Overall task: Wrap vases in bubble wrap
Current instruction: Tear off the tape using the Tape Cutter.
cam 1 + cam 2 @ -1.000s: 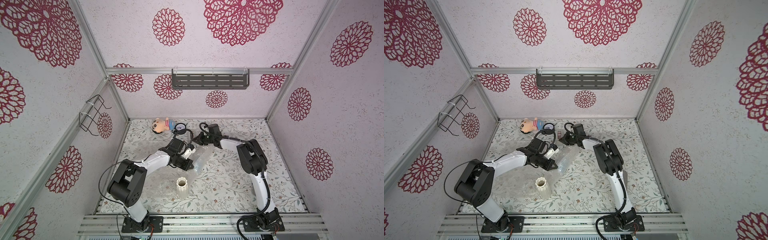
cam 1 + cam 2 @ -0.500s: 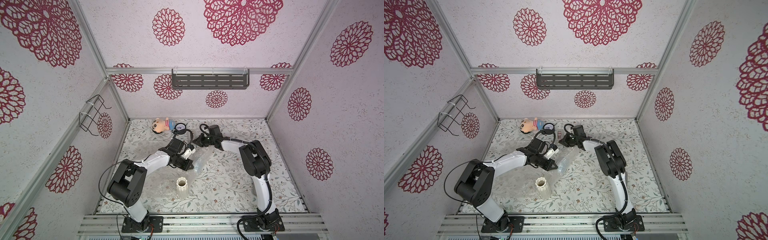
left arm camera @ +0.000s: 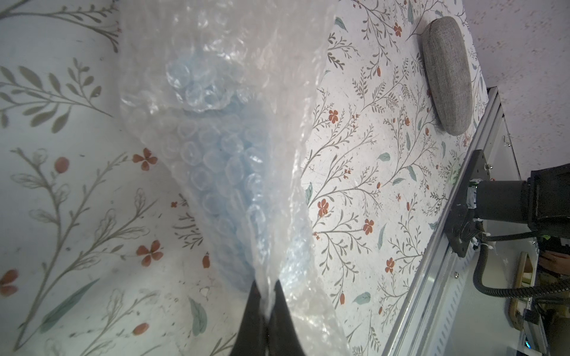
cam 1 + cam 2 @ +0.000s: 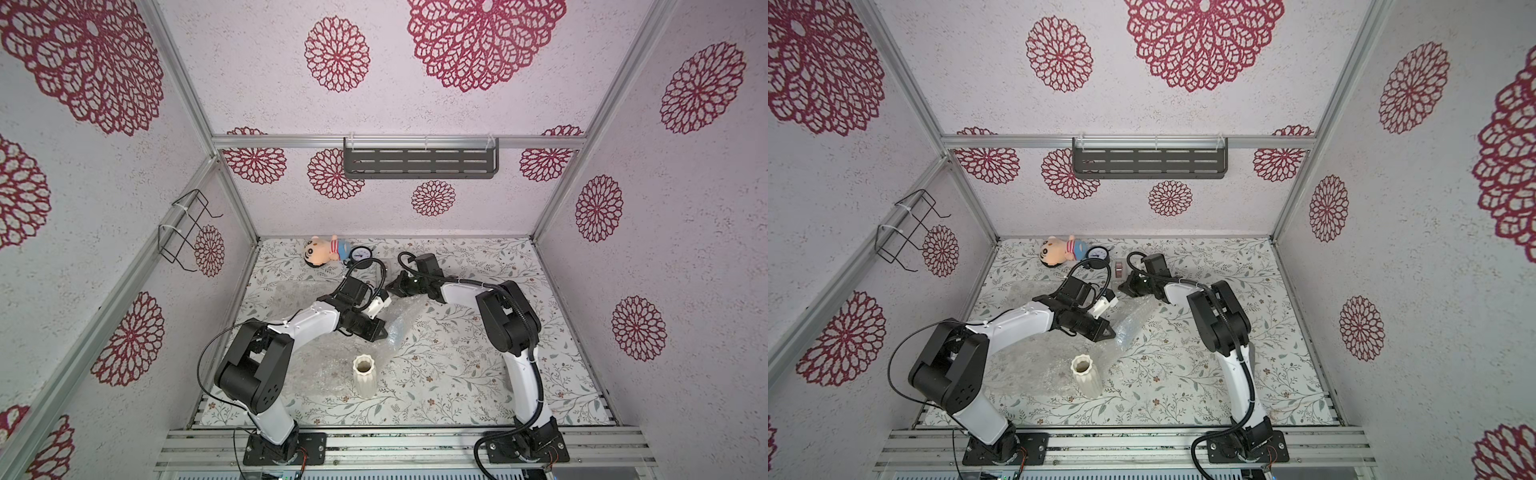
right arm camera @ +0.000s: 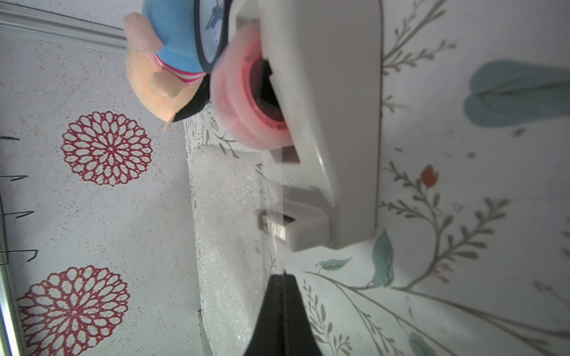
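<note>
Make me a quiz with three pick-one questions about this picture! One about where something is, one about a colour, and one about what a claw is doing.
1. Where is the cream vase?
A) near the front of the table
B) on the wall shelf
C) in the wire rack

2. What colour shows through the wrap?
A) red
B) blue
C) green

3. What is the left gripper doing?
A) standing wide open
B) holding the doll
C) shut on the wrap

Answers:
1 A: it stands upright at the front in both top views.
2 B: the blue vase shows through the bubbles.
3 C: its jaws pinch the wrap's bunched end.
</note>
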Controlling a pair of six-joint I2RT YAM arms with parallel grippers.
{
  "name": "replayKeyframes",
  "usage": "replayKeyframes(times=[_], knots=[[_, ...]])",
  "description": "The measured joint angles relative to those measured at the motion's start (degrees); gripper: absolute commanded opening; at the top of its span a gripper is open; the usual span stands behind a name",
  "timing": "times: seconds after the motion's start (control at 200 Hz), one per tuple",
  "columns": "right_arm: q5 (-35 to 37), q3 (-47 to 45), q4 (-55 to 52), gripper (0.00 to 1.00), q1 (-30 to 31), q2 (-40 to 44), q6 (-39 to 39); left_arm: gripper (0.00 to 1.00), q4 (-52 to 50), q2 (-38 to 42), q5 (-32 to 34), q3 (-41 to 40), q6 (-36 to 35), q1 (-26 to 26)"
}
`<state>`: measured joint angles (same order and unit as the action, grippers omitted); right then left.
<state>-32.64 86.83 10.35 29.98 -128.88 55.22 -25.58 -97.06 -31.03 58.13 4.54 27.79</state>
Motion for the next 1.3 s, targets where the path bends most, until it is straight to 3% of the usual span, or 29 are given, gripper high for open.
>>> replayKeyframes(times=[1.301], knots=[[12.6, 5.2, -13.0, 0.00, 1.0, -2.1, -15.4, 0.00, 0.9, 0.0, -1.1, 0.0, 0.2, 0.0]])
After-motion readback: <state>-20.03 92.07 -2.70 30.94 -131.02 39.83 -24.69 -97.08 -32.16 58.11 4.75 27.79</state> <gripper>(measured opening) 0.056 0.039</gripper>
